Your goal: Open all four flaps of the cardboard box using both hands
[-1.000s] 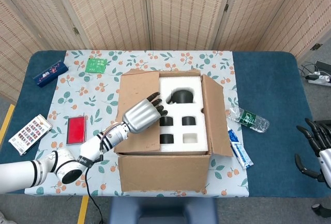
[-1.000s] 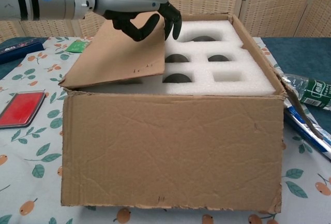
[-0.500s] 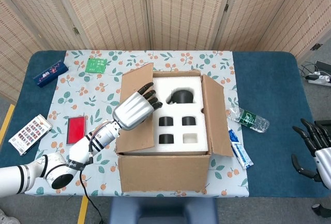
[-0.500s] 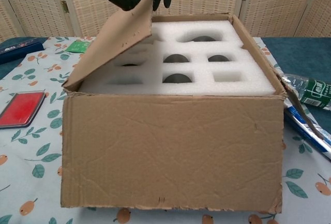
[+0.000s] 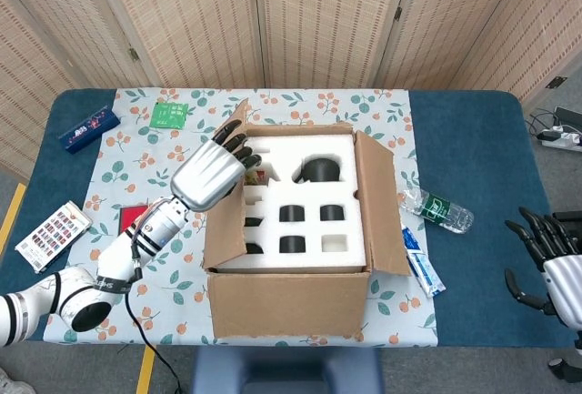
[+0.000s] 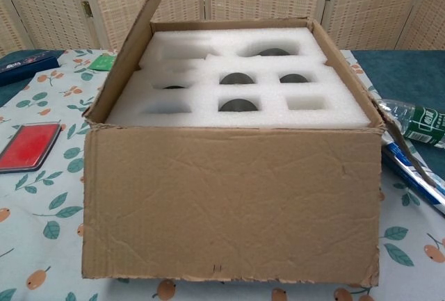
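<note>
the cardboard box [image 6: 233,204] stands nearest, on the front half of the table, its front wall plain brown card, creased and a little ragged along the bottom edge. inside, a white foam block [image 6: 240,96] fills it nearly to the rim, matte and finely pitted, cut with round and square pockets; some of the round ones show dark inside.

the left flap [image 5: 225,196] stands nearly upright, leaning slightly inward, its top edge reaching out of the chest view. the left hand [image 5: 207,174] rests against this flap near its top, silver palm on the outer side and dark fingers [image 5: 238,146] hooked over the edge, so it is grasping the flap. the right flap [image 5: 380,203] slopes outward over the box's right side. the rear flap, if any, i cannot make out.

the tablecloth [image 5: 173,171], white with a printed leaf and orange berry pattern, lies flat under the box, with bare cloth to the left. a red flat case [image 6: 28,147] lies there, partly behind the arm in the head view. right of the box lie a clear plastic bottle [image 5: 438,209] with a green label and a blue and white packet [image 5: 422,261], both close to the right flap's edge.

further right, well apart, the right hand [image 5: 544,257] hangs beyond the table's blue edge, fingers spread, holding nothing. far back left lie a green packet [image 5: 169,114] and a dark blue box [image 5: 90,127].
</note>
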`<state>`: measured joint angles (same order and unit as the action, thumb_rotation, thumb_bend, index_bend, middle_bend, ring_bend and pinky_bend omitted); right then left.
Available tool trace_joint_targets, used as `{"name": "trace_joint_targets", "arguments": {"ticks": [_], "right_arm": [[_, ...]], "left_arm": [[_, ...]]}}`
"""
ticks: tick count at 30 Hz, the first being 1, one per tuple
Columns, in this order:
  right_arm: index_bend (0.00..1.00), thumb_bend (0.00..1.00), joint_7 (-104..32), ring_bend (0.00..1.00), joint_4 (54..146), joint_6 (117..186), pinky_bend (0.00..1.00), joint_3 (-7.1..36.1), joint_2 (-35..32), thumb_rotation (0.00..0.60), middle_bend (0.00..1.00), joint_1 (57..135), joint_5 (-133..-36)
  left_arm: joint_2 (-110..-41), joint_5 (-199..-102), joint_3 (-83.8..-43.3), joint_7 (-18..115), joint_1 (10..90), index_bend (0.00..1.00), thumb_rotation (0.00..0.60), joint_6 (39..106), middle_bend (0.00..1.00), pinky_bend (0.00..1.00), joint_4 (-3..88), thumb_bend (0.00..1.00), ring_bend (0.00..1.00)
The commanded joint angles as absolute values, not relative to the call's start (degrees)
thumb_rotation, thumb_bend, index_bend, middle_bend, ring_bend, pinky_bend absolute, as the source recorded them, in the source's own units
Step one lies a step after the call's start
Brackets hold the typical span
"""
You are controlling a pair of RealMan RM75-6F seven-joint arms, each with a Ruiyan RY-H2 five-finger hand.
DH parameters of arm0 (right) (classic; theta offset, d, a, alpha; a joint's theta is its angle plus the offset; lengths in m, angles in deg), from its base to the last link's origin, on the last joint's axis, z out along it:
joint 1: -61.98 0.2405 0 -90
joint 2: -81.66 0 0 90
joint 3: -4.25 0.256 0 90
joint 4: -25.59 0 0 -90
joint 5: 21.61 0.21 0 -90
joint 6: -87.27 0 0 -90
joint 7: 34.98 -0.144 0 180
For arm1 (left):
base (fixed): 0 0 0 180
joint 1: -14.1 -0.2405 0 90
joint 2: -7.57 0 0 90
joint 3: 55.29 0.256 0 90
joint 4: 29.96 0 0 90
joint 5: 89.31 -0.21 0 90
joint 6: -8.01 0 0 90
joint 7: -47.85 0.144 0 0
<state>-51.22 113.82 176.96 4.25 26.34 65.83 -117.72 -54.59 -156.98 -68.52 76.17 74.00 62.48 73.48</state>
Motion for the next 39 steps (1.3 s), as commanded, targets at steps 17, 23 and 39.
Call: {"name": "trace_joint_targets", "arguments": {"ticks": [17,23,39], "right_arm": [[0.09,0.54,-50.3,0.0,114.2,175.2,0.0,4.2,26.0,0.416,0.0,66.8,-117.2],[0.1,0.54,-50.0,0.0,114.3,175.2,0.0,4.2,26.0,0.416,0.0,66.8,-117.2],[0.1,0.54,-49.4,0.0,114.5,174.3,0.0,4.2,25.7,0.417,0.0,67.3,-116.8]], "left_arm": [[-48.5,-154.1,-68.9,78.3,70.8,0.38,0.6,64.3,0.46,0.15,74.5,1.0,0.27],[-46.7,-153.9,-68.8,78.1,69.7,0.38,0.6,64.6,0.46,0.15,74.7,1.0,0.27],[-43.4,-151.4,-66.5,81.3,66.2,0.36,0.6,64.9,0.46,0.15,72.6,1.0,0.28]]}}
